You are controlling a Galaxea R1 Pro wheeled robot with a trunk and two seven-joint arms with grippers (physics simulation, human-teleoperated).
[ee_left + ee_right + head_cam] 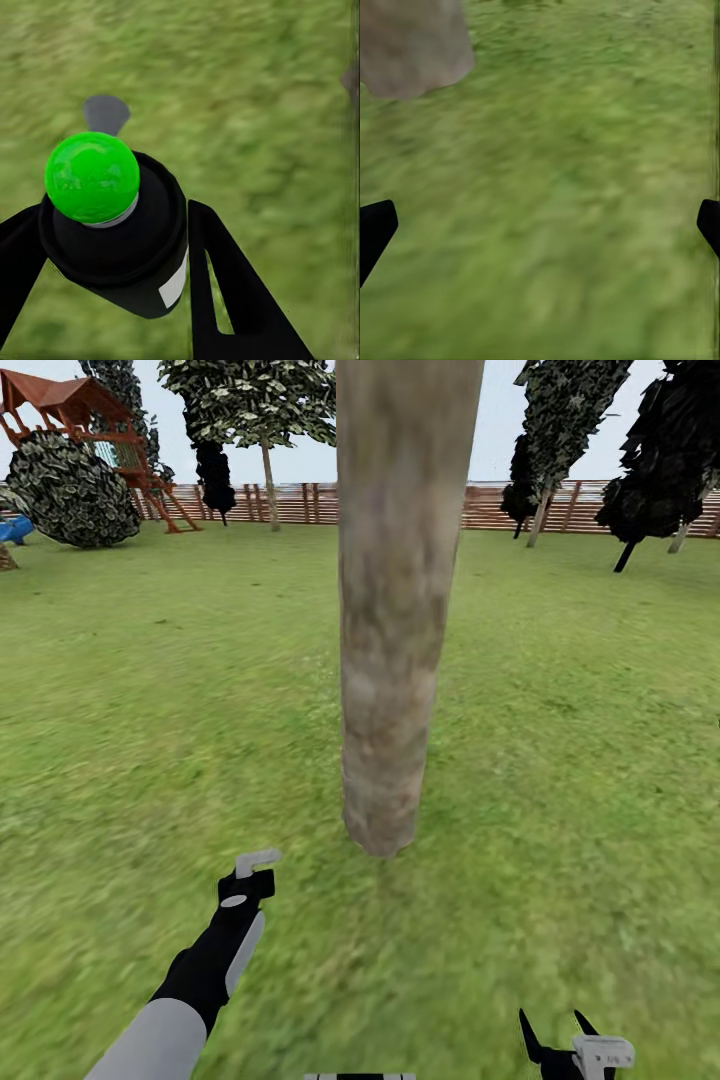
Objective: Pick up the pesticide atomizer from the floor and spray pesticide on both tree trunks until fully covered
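Left gripper (112,247) clenching black, green-capped atomizer (112,225), arm reaching toward mottled trunk (395,610); right gripper (540,232) hanging released.

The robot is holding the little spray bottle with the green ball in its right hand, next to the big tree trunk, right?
Not quite: the left gripper holds the pesticide atomizer, as the left wrist view shows. The right gripper is open over grass. The tree trunk is indeed close by.

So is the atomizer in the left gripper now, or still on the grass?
In the gripper: the left gripper has both fingers against the atomizer.
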